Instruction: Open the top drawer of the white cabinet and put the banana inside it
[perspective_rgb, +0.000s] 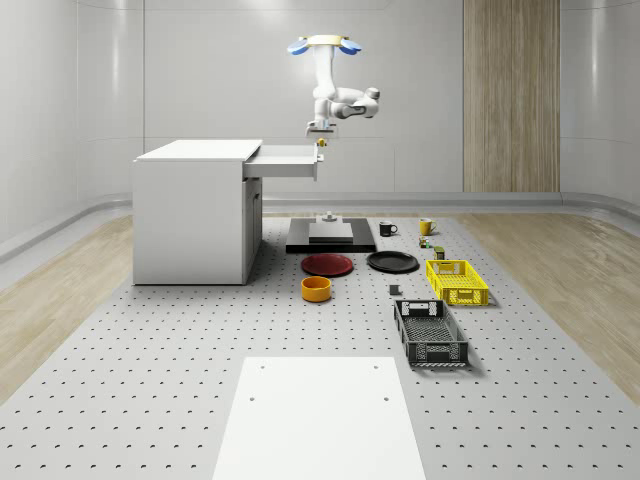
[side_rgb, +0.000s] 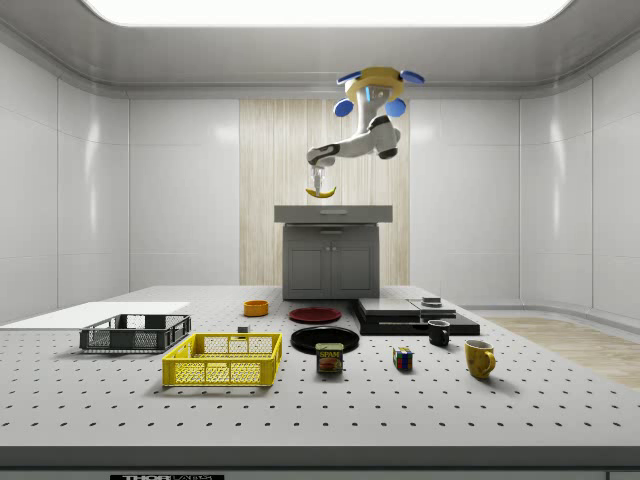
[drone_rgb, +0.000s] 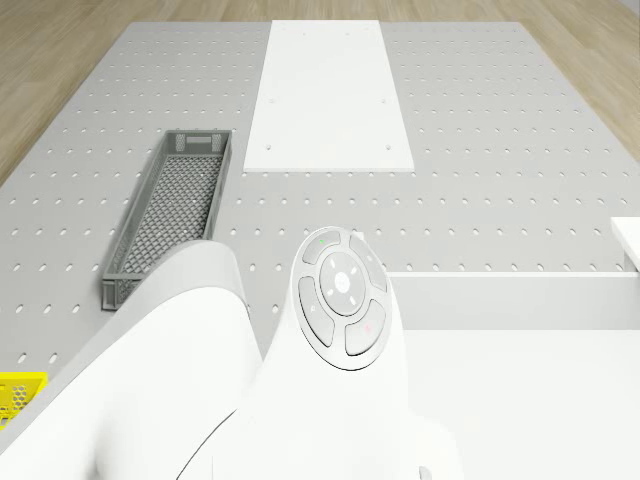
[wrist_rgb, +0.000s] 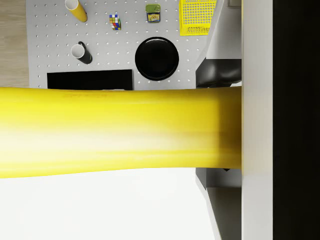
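My bench is a grey perforated table (perspective_rgb: 150, 340). A white panel (perspective_rgb: 318, 415) lies flat at its near edge. The white cabinet (perspective_rgb: 190, 215) stands toward the left edge. At the middle sit a black slab (perspective_rgb: 330, 238), a red plate (perspective_rgb: 327, 264), a black plate (perspective_rgb: 392, 261) and an orange bowl (perspective_rgb: 316, 288). Toward the right edge lie a yellow basket (perspective_rgb: 456, 281) and a grey basket (perspective_rgb: 430, 332), with a black mug (perspective_rgb: 387, 228) and a yellow mug (perspective_rgb: 425, 226) behind them.

The table (perspective_rgb: 150, 400) is matt grey metal with small holes. The cabinet (perspective_rgb: 190, 215) looks smooth, matt white. The banana (wrist_rgb: 120, 132) has a smooth, slightly glossy yellow skin. The 2 crates (perspective_rgb: 432, 335) look like plastic mesh. The arm (drone_rgb: 340, 400) is glossy white plastic.
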